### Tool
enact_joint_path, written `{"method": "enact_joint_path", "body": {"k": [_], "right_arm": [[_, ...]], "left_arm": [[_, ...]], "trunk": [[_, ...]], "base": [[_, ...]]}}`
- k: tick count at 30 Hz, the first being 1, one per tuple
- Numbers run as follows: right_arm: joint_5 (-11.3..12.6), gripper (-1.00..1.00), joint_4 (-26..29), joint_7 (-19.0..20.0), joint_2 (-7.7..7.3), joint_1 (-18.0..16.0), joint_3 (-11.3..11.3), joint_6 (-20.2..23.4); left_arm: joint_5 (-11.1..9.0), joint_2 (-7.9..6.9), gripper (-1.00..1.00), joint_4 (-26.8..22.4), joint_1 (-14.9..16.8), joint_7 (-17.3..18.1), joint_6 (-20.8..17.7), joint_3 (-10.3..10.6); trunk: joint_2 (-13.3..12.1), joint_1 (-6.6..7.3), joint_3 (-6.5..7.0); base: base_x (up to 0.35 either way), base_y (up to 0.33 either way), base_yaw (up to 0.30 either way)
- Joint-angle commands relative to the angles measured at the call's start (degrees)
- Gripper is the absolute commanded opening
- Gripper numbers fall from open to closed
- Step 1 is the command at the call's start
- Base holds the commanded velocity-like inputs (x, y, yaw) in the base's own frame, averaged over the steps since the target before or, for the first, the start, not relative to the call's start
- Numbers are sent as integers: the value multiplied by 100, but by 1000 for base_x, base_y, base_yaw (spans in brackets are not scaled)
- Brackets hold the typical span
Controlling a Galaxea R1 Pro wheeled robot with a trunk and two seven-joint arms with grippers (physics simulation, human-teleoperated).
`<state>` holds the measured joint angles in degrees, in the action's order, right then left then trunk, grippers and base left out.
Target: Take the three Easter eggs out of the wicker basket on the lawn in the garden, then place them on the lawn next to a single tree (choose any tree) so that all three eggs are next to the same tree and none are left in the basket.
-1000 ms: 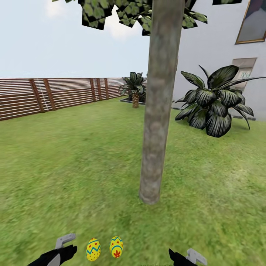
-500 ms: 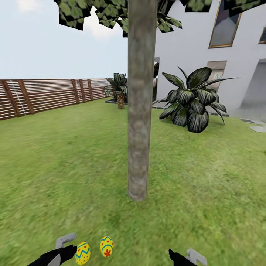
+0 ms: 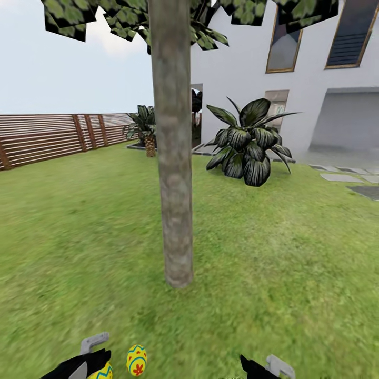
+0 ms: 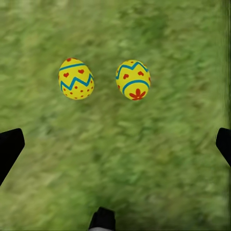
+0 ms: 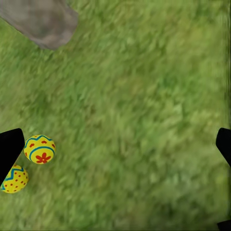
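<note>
Two yellow Easter eggs with red and blue patterns lie side by side on the lawn (image 3: 273, 252), a short way in front of the tree (image 3: 175, 200). In the head view one egg (image 3: 136, 360) shows whole, and the other egg (image 3: 101, 372) is half covered by my left gripper (image 3: 87, 363). From the left wrist both eggs (image 4: 76, 78) (image 4: 133, 80) lie beyond my left gripper (image 4: 115, 147), which is open and holds nothing. My right gripper (image 5: 115, 147), also open and holding nothing, hangs over bare grass with the eggs (image 5: 39, 148) (image 5: 14, 179) off to one side and the trunk base (image 5: 43, 21) farther off. The wicker basket is out of view.
A dark leafy shrub (image 3: 246, 145) and a short palm (image 3: 149, 131) stand behind the tree. The white house (image 3: 316, 95) rises at the right with stepping stones (image 3: 342, 178), and a brown slat fence (image 3: 47, 138) runs along the left. Open grass surrounds the trunk.
The whole head view has swung to the right, so tree, eggs and fence sit further left in the picture and more of the house shows. The grippers keep their places.
</note>
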<state>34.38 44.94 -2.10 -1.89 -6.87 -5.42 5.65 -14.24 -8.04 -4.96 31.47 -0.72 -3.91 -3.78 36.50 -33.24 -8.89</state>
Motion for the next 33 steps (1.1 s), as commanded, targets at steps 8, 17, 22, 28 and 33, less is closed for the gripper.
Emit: {"method": "enact_joint_path", "body": {"k": [8, 17, 22, 28, 33], "right_arm": [[27, 100, -207, -19, -5, -5, -14, 7], [25, 100, -222, -19, -7, -6, -12, 7], [25, 100, -222, -19, -5, -7, -15, 7], [25, 100, -222, -20, -5, -5, -16, 7], [25, 100, -222, -19, -5, -6, -20, 7]], "left_arm": [[-17, 12, 100, -15, -1, -8, -40, -36], [-17, 13, 100, -17, -1, -8, -40, -36], [-17, 13, 100, -17, -1, -8, -40, -36], [-17, 5, 100, -14, -1, -8, -24, -37], [-17, 4, 100, -14, -2, -11, -23, -36]], "trunk": [[-315, 175, 158], [-676, 372, 351], [-716, 394, 389], [-716, 394, 417], [-716, 394, 442]], "base": [[0, 0, -277], [0, 0, -277], [0, 0, -277], [0, 0, -272], [0, 0, -261]]}}
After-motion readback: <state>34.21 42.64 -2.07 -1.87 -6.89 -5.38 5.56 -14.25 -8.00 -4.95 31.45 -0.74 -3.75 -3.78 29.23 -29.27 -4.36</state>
